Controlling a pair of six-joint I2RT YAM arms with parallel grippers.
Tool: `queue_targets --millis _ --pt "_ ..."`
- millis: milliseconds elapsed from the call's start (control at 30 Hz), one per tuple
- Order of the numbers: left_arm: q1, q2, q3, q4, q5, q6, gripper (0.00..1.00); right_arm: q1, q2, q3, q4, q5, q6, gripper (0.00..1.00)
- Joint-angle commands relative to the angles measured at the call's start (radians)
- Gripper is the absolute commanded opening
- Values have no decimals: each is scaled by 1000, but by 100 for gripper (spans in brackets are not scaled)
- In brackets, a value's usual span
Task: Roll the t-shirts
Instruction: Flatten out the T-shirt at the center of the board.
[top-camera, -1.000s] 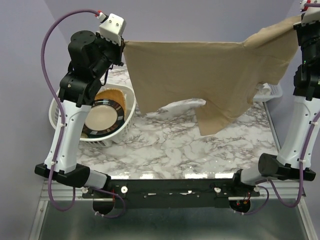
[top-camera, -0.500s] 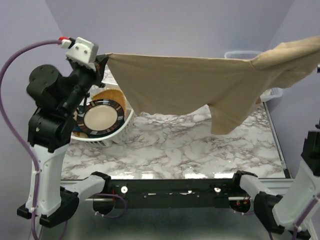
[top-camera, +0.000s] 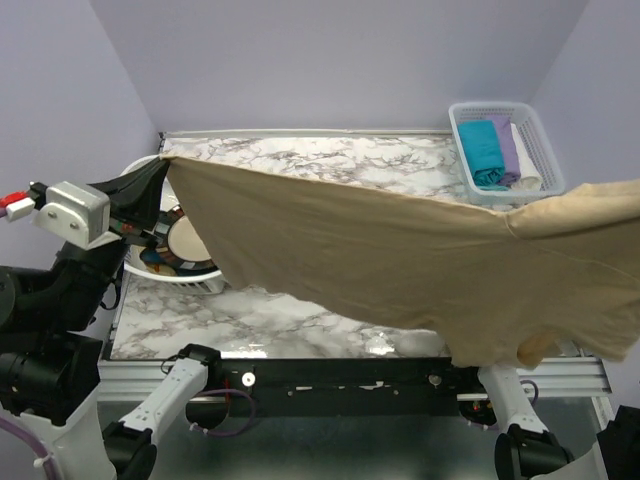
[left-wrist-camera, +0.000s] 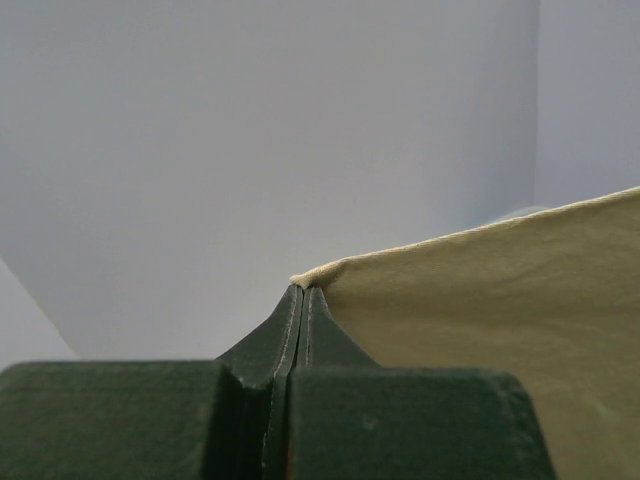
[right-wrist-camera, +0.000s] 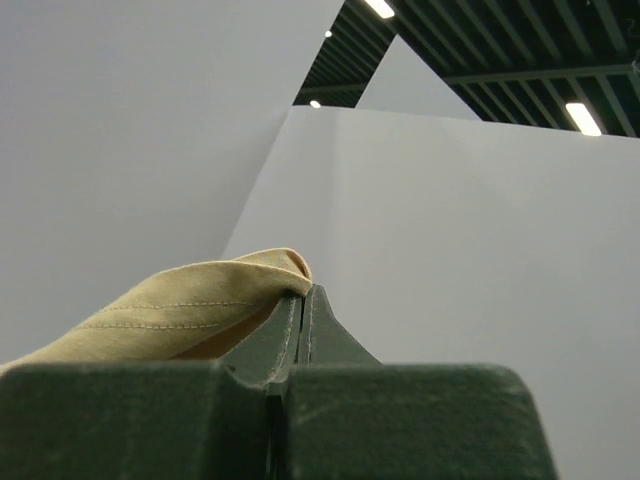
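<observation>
Beige t-shirt (top-camera: 400, 260) pinched at both ends. Your left gripper (left-wrist-camera: 302, 292) clamped tight on hem corner, right gripper (right-wrist-camera: 303, 295) clamped on bunched fold. Between them, cloth hangs stretched above table (top-camera: 300, 160). Near right gripper, farther back, basket (top-camera: 490, 105) holds rolled bundles (top-camera: 483, 150). Step looks like spreading. Next, you likely need to lower shirt flat, then roll.

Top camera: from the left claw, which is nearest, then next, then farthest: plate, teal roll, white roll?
1. Plate, left side, beside the left claw holding the tan shirt.
2. Teal roll, left side of the far-right basket.
3. White roll, that basket's right side.
</observation>
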Motion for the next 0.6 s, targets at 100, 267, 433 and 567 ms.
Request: queue_targets --millis 100,267,433,567 --pt "17 17 5 98 15 -12 0 -6 28 62 32 12 98 0" --pt "17 146 -7 132 4 39 0 -6 102 2 71 -12 132 1" --pt "15 250 -150 167 109 70 0 -6 114 -269 85 -170 143 0" --pt "12 325 -310 221 161 82 0 -6 120 -516 69 -277 128 1"
